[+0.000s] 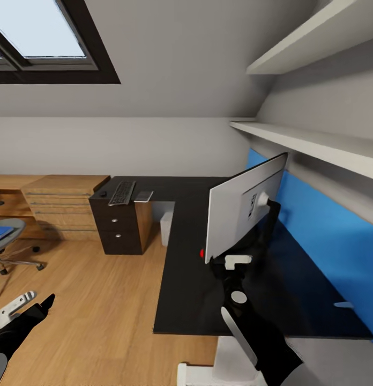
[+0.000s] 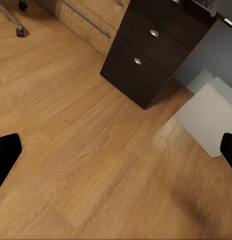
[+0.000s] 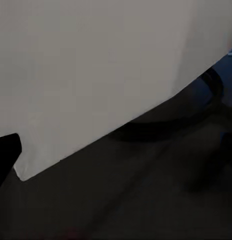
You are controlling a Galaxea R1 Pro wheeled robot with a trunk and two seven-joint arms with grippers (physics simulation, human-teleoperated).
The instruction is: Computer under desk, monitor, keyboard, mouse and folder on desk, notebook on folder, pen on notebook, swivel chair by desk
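Monitor (image 1: 237, 212) placement looks nearly settled: the screen stands on the black L-shaped desk (image 1: 192, 279), its light grey back toward the camera and its curved black foot on the top beside the blue wall panel (image 1: 320, 230). The right gripper (image 1: 237, 268) sits just under the screen's lower edge; in the right wrist view the grey back (image 3: 96, 65) looms close with one dark fingertip (image 3: 5, 155) at the margin, and I cannot tell whether the jaws pinch the panel or stand apart from it.

The left gripper (image 2: 116, 150) hangs low over the wood floor (image 2: 71, 150), fingers spread wide and holding nothing.

On the far wing of the desk lie the keyboard (image 1: 122, 193), the small black mouse (image 1: 103, 193) beside it, and a thin grey item that may be the notebook (image 1: 144, 196). These are well apart from the monitor, so I judge they must yet be brought next to it. The pale computer (image 1: 166, 228) stands under the desk, which seems done. The swivel chair (image 1: 7, 238) is well off to the side with the blue folder (image 1: 0, 232) on its seat; folder, stacking, pen and chair all remain.
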